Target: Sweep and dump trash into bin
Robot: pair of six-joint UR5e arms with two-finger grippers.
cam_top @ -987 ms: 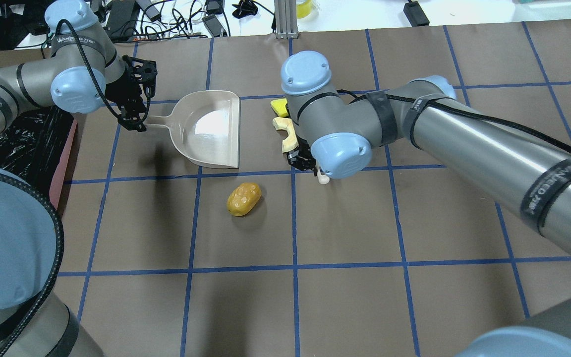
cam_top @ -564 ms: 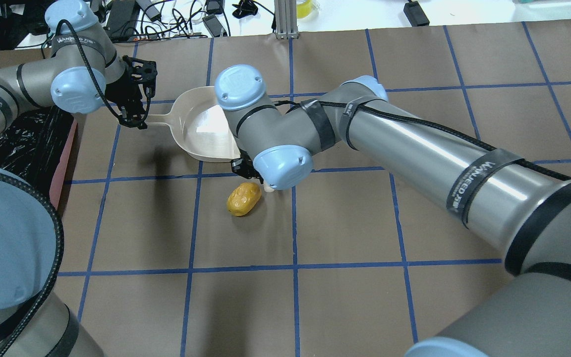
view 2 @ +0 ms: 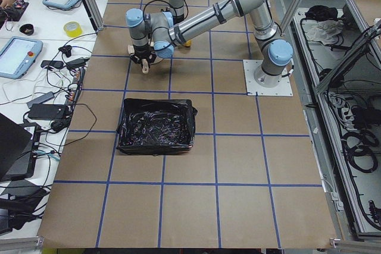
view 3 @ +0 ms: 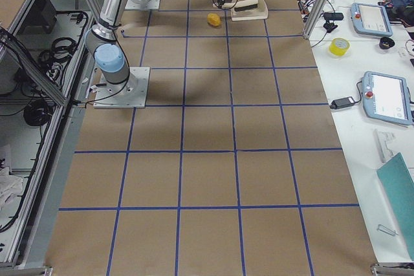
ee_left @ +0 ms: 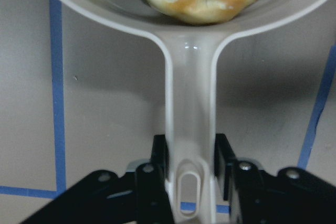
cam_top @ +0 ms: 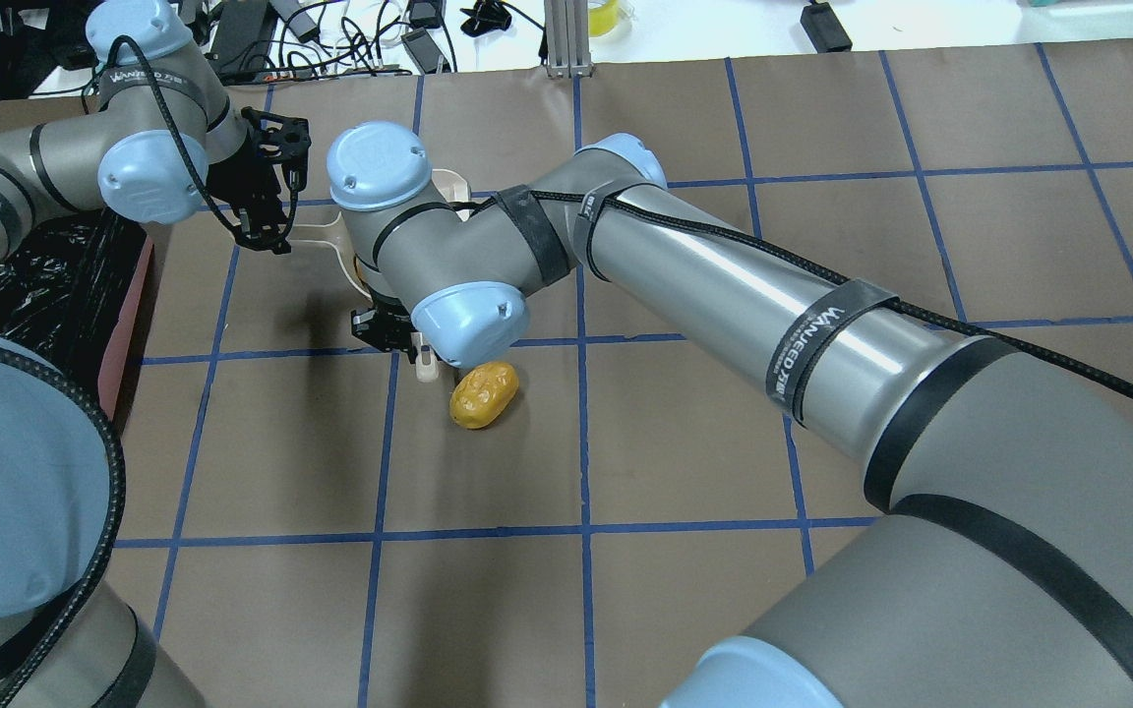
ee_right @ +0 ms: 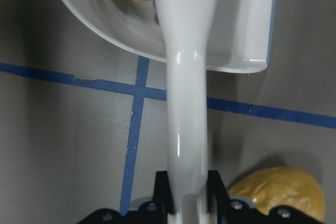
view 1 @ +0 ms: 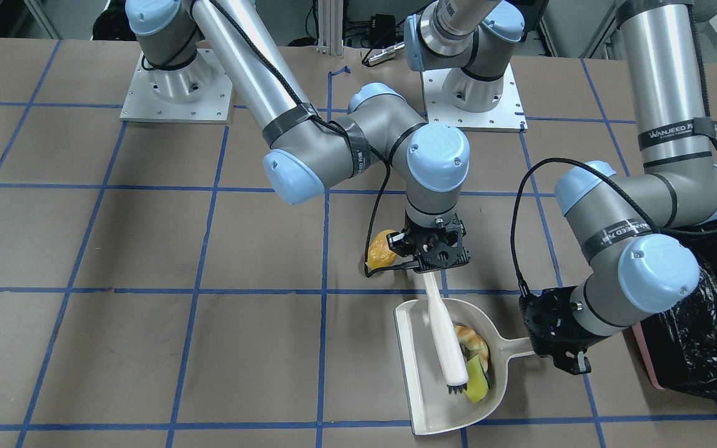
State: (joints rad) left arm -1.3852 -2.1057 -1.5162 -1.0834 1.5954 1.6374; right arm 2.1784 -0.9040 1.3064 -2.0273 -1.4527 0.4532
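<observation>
The cream-white dustpan point(view 1: 419, 401) lies on the table. My left gripper point(view 1: 554, 345) is shut on its handle point(ee_left: 190, 119). The pale crescent slice point(view 1: 472, 339) and the yellow wedge point(view 1: 475, 382) lie inside the pan against its back wall. My right gripper point(view 1: 433, 252) is shut on a white brush point(view 1: 442, 336), whose bristles rest in the pan beside the wedge. The golden-brown oval point(cam_top: 484, 394) lies on the table outside the pan, right next to the right gripper. The bin point(view 1: 701, 330), with its black bag, stands just to the left of the left gripper.
The right arm point(cam_top: 685, 265) reaches across the table's middle and hides most of the pan in the overhead view. Blue tape lines grid the brown table. Cables and devices lie past the far edge point(cam_top: 330, 39).
My right arm has swept the brush to the left in the overhead view, pushing the yellow wedge and crescent slice into the dustpan. The left gripper and the golden-brown oval have not moved.
</observation>
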